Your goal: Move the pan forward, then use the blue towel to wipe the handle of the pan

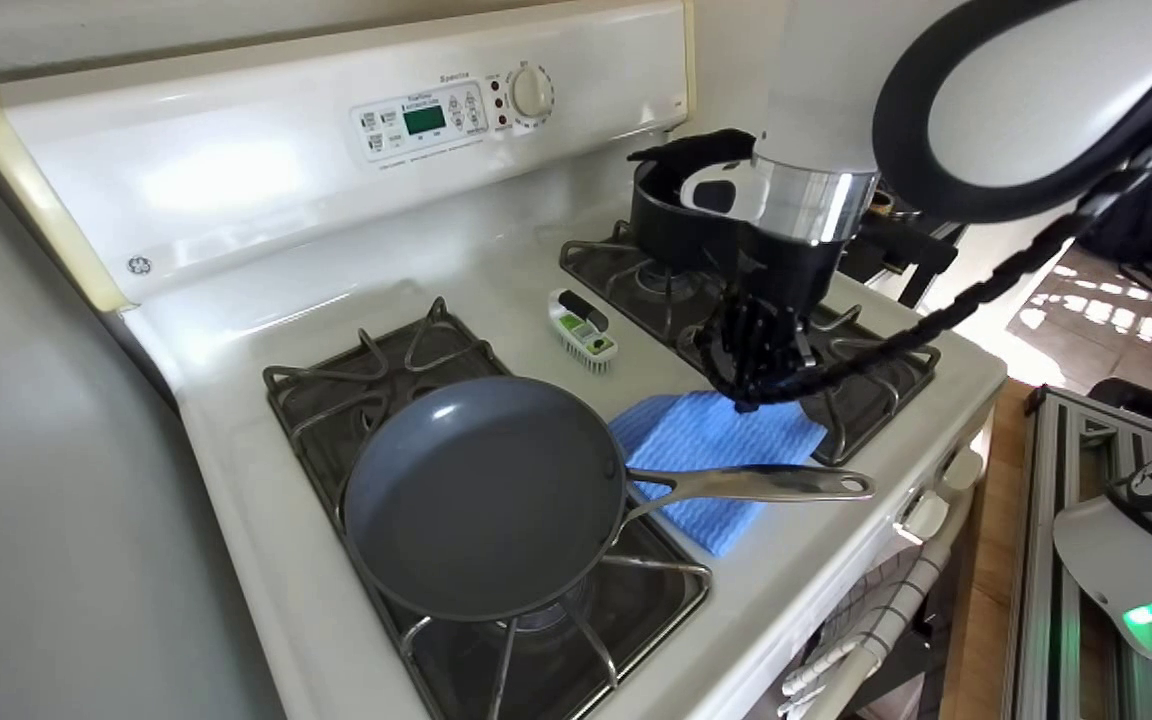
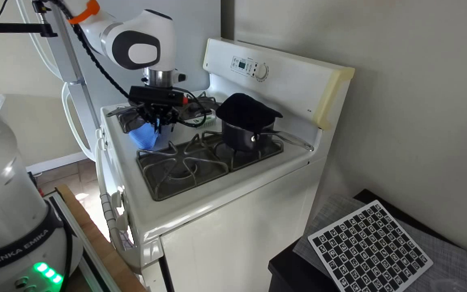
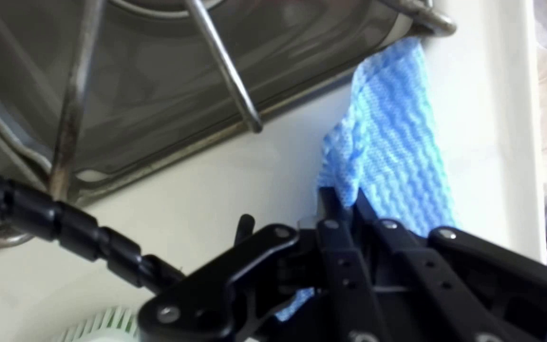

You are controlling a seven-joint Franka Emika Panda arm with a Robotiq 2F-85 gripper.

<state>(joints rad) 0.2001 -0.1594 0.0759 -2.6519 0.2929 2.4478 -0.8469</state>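
One grey pan [image 1: 486,500]: resting hollow side up on a grate [image 1: 656,566] of the white stove [image 1: 511,290]
Pan handle [image 1: 766,483]: bare metal, reaching across above the blue towel [image 1: 706,432] toward the stove's front edge; whether handle and towel touch, I can't tell from here
Blue towel: lying on the white strip [image 1: 638,368] between the two grates, part of it gathered into a raised fold [image 3: 344,161]
Gripper [image 3: 348,204]: pointing down, its fingertips [image 3: 330,204] pinching that fold between them, as the wrist view shows
Robot arm [image 2: 140,44]: reaching over the stove in both exterior views, its wrist above the towel
Scrub brush [image 1: 584,335]: on the same strip, farther back than the towel
Black pot [image 2: 235,136]: at the rear of the other grate [image 2: 207,160], a black covering [image 2: 247,109] draped over its top
Patterned board [image 2: 371,247]: lying on a grey mat [image 2: 337,207], low beside the stove, in an exterior view
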